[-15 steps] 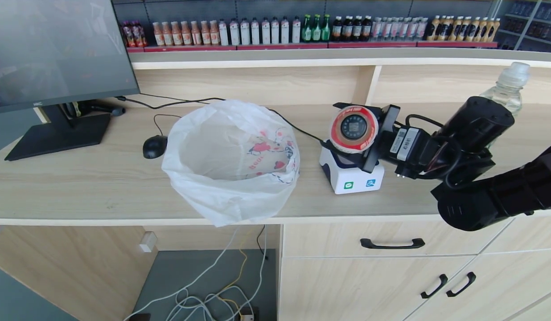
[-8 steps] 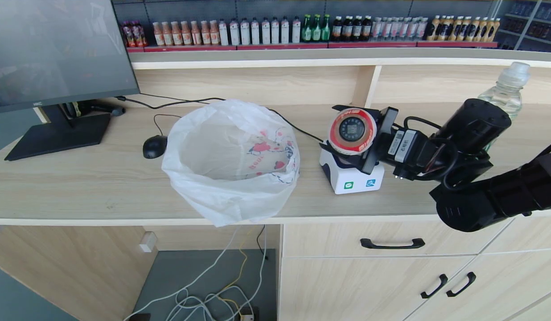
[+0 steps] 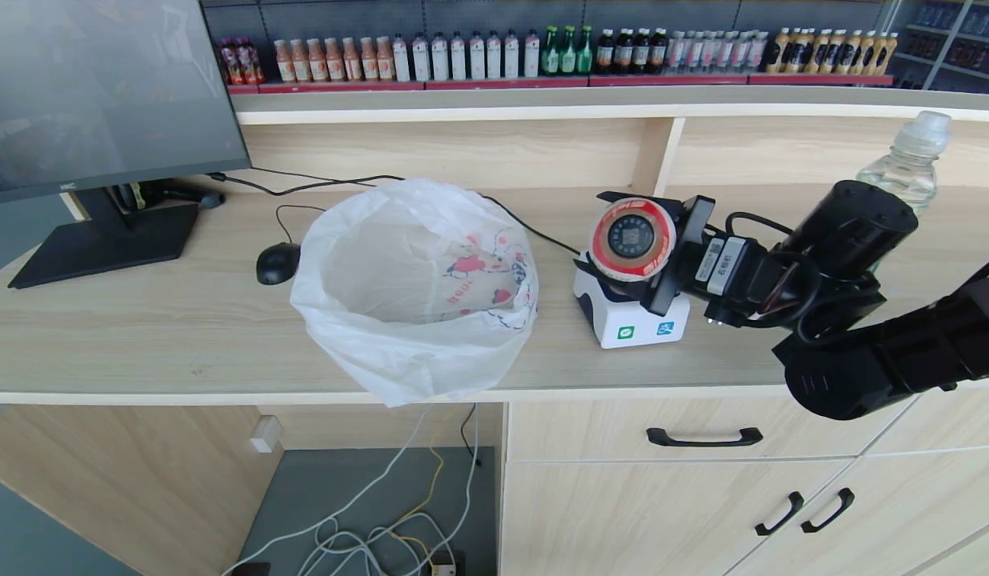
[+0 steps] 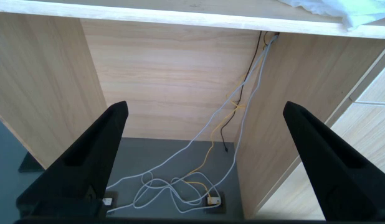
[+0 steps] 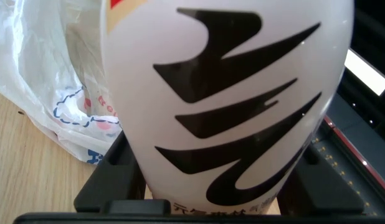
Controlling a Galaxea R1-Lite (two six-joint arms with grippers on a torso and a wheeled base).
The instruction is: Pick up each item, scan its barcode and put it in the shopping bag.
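A white cup (image 3: pixel 632 238) with a red-ringed lid lies on its side in my right gripper (image 3: pixel 650 250), which is shut on it, lid facing me. It hangs just above the small white scanner box (image 3: pixel 634 322) on the counter. In the right wrist view the cup (image 5: pixel 242 106) shows white with black strokes, with the bag (image 5: pixel 61 81) beyond it. The white plastic shopping bag (image 3: pixel 414 288) stands open-mouthed left of the scanner. My left gripper (image 4: pixel 205 155) hangs open below the counter, nothing between its fingers.
A clear water bottle (image 3: pixel 902 164) stands at the counter's far right. A monitor (image 3: pixel 102 88) and a black mouse (image 3: pixel 277 262) sit to the left of the bag. Cables (image 4: pixel 199 180) trail on the floor under the counter. Drawers with black handles (image 3: pixel 704 437) are below right.
The right gripper with the cup has held still over the scanner. The bag has not moved.
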